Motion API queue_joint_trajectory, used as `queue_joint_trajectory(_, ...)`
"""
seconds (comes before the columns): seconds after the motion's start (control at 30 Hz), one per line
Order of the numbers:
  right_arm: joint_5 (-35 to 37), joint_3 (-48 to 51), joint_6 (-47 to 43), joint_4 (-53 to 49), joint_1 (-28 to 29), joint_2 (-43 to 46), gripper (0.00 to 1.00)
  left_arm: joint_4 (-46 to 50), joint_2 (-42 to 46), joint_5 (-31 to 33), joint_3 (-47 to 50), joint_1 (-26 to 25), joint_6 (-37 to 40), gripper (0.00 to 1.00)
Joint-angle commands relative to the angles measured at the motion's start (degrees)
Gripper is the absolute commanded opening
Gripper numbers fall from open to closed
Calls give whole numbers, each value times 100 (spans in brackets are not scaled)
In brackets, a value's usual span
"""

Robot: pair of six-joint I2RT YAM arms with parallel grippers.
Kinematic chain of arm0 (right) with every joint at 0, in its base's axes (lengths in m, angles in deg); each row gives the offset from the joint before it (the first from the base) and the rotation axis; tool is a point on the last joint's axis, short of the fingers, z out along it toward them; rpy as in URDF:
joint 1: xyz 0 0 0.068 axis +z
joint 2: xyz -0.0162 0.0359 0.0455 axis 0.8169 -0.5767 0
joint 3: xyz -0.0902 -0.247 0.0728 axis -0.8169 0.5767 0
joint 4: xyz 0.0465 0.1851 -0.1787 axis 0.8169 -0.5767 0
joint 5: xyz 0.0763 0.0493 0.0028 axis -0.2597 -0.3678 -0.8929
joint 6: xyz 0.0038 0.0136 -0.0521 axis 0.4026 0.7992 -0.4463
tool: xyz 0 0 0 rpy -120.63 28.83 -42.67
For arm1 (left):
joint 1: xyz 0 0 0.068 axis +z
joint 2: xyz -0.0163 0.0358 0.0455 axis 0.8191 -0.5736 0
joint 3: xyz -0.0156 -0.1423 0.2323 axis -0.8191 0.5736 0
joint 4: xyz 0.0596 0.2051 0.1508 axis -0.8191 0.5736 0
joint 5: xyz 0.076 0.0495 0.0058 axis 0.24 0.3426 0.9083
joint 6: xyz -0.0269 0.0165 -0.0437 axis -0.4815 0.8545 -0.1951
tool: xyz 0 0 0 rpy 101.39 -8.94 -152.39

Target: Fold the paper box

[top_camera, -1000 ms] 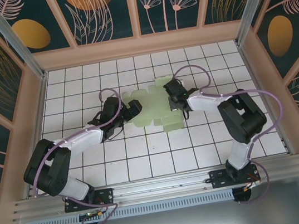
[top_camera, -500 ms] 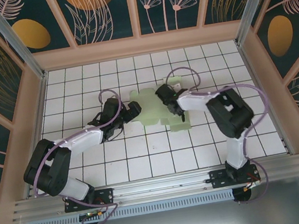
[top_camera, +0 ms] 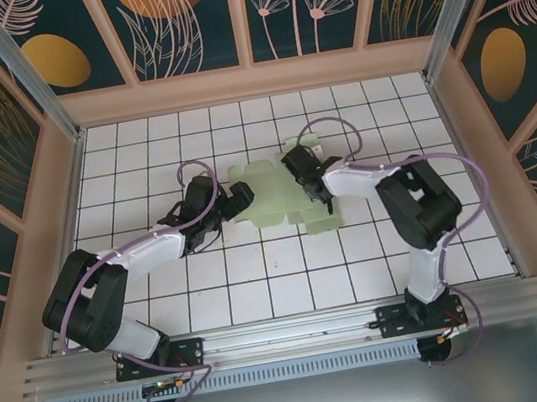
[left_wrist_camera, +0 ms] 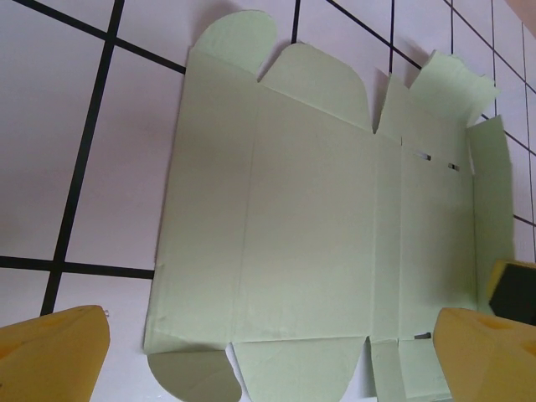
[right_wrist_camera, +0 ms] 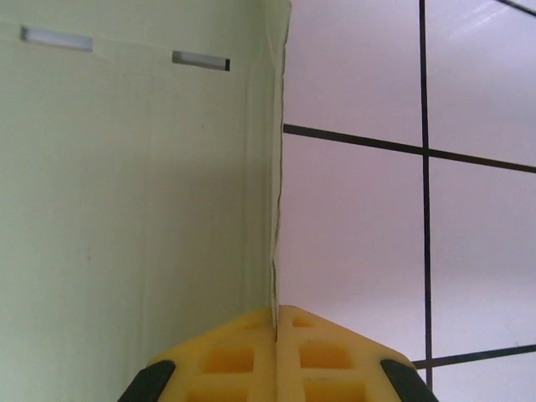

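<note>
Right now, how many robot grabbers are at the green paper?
2. The left gripper, open, is at the left edge of the paper box; the right gripper is pinched shut on its right edge. Both are in plain sight; none looks hidden.

Paper box [top_camera: 268, 196] [left_wrist_camera: 318, 234] [right_wrist_camera: 126, 209]: pale mint-green die-cut card sheet, unfolded, lying flat near the middle of the white tiled table [top_camera: 261, 283]. It has creased panels, rounded flaps along two opposite edges and a few small slots. One end panel is bent upward.
</note>
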Motion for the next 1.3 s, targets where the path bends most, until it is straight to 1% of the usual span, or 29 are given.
queue_joint_trajectory(0.0, 1193, -235, -52, -389, 132, -115, 0, 167, 140, 105, -28, 26, 103, 99)
queue_joint_trajectory(0.03, 1030, -128, -117, -172, 130, 12, 0, 189, 182, 123, -24, 26, 113, 99)
queue_joint_trajectory(0.1, 326, 224, -262, 398, 31, 428, 0, 216, 260, 143, -11, 26, 118, 99)
queue_joint_trajectory(0.23, -1610, 1160, -399, 1774, -378, 1473, 0, 145, 438, 94, -24, 26, 188, 99)
queue_joint_trajectory(0.27, -1976, 1356, -438, 2044, -421, 1640, 0, 121, 464, 57, -58, 27, 193, 99)
queue_joint_trajectory(0.3, -2300, 1558, -522, 2317, -424, 1816, 0, 90, 470, -31, -139, 21, 245, 99)
queue_joint_trajectory(0.37, -2555, 1871, -724, 2766, -420, 2024, 0, 91, 437, -240, -394, 26, 302, 99)
queue_joint_trajectory(0.5, -2512, 2169, -1096, 3243, -417, 2153, 0, 152, 258, -525, -1031, 10, 307, 99)
queue_joint_trajectory(0.6, -2316, 2368, -1320, 3644, -422, 2295, 0, 326, 93, -527, -1659, -30, 419, 99)
queue_joint_trajectory(0.67, -2012, 2418, -1467, 3826, -421, 2351, 0, 470, -60, -473, -2083, -50, 467, 99)
queue_joint_trajectory(0.77, -1339, 2428, -1832, 4062, -244, 2320, 0, 681, -368, -457, -2710, -106, 530, 99)
queue_joint_trajectory(0.83, -1090, 2466, -1993, 4213, -184, 2292, 0, 822, -626, -503, -3127, -168, 615, 96)
queue_joint_trajectory(0.9, -1154, 2531, -2122, 4347, -166, 2301, 0, 815, -874, -661, -3482, -245, 868, 95)
queue_joint_trajectory(0.93, -1208, 2596, -2208, 4447, -140, 2312, 0, 825, -995, -685, -3658, -300, 1024, 93)
queue_joint_trajectory(1.03, -1228, 2671, -2337, 4575, -54, 2288, 0, 1016, -1395, -613, -4161, -385, 1314, 91)
queue_joint_trajectory(1.13, -1255, 2671, -2412, 4563, 32, 2238, 0, 1132, -1746, -672, -4593, -386, 1517, 88)
queue_joint_trajectory(1.2, -1245, 2662, -2461, 4558, 98, 2171, 0, 1194, -1977, -746, -4869, -388, 1666, 84)
queue_joint_trajectory(1.27, -1209, 2662, -2497, 4564, 170, 2125, 0, 1351, -2244, -773, -5177, -396, 1812, 77)
